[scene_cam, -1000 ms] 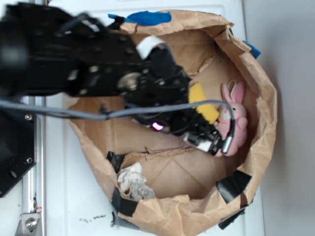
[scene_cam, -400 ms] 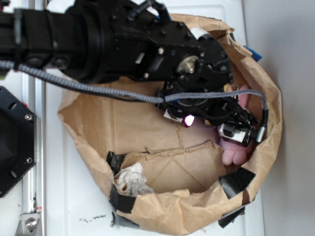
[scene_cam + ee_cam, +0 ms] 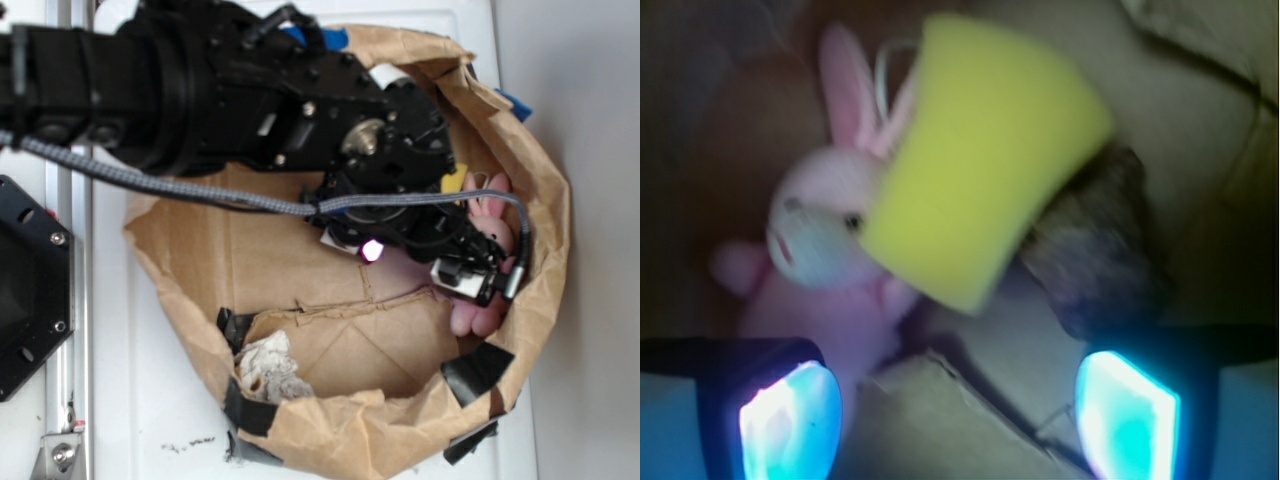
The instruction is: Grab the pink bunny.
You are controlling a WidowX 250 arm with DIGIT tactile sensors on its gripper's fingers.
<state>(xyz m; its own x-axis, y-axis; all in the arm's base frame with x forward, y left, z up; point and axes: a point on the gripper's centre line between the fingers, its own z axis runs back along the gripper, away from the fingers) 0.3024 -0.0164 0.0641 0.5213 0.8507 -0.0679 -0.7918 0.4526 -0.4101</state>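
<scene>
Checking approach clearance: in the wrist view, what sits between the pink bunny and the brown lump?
The yellow sponge lies between them in the wrist view, overlapping the pink bunny on one edge and the brown lump on the other.

From outside, we see the arm [image 3: 300,110] hiding most of the pink bunny [image 3: 480,315]; the yellow sponge [image 3: 985,160] shows just left of its ears.

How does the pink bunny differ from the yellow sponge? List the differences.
The pink bunny is pink with a whitish face, eyes and upright ears; the yellow sponge is plain yellow with no features. The bunny has a rounded, limbed shape; the sponge is a flat-faced wedge. The sponge overlaps the bunny, hiding one of its sides. Both lie inside the paper bag, ahead of the open gripper.
</scene>
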